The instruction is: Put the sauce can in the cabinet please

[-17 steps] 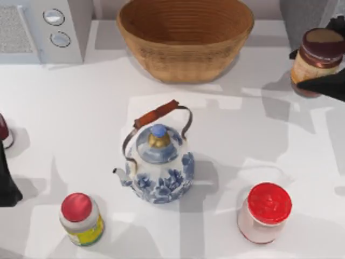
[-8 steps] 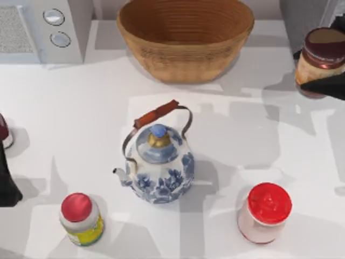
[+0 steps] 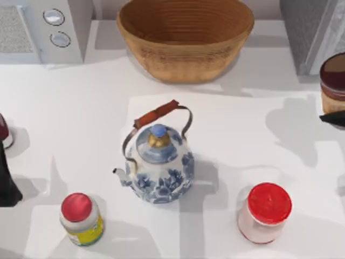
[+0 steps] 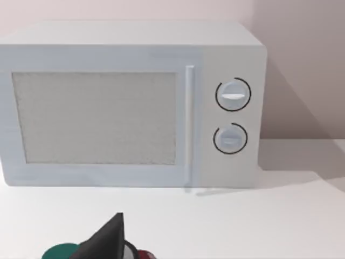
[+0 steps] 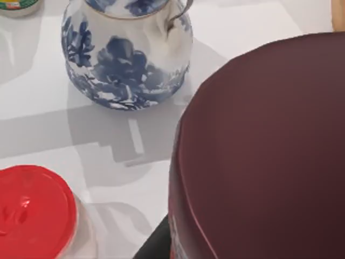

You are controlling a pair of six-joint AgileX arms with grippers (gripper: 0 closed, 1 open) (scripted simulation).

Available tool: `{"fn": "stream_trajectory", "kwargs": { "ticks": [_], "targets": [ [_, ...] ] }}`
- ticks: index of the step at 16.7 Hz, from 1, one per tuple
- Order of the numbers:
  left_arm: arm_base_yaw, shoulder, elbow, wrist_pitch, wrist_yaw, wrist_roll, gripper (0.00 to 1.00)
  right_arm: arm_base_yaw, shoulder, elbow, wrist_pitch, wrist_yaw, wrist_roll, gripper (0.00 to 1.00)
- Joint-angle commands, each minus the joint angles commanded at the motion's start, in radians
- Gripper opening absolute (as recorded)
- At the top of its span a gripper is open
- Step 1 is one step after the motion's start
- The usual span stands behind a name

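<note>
One sauce can [image 3: 333, 82], wicker basket [image 3: 185, 38] empty

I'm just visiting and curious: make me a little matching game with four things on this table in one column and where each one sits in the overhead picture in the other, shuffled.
Things:
1. teapot
2. basket
3. sauce can
4. red-lidded white jar

Places:
A. far right edge, with the right claw at it
B. middle of the table
C. front right
D. back centre

Pairs: 1-B, 2-D, 3-A, 4-C
</note>
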Motion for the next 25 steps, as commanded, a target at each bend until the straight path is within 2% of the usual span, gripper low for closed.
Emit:
{"fn": "stream_trajectory", "kwargs": {
  "ticks": [8,13,17,25],
  "targets": [
    [0.000,0.000,0.000,0.000,0.000,0.000,1.00,0.038,-0.893,-0.701,0.469,0.473,0.733,0.00],
    [0.000,0.000,0.000,0.000,0.000,0.000,1.00,0.045,-1.307,-1.023,0.762,0.746,1.079,0.00],
    [0.000,0.000,0.000,0.000,0.000,0.000,1.00,0.045,-1.456,-1.147,0.899,0.871,1.218,0.00],
    [0.000,0.000,0.000,0.000,0.000,0.000,1.00,0.046,-1.453,-1.144,0.904,0.880,1.229,0.00]
  ]
}}
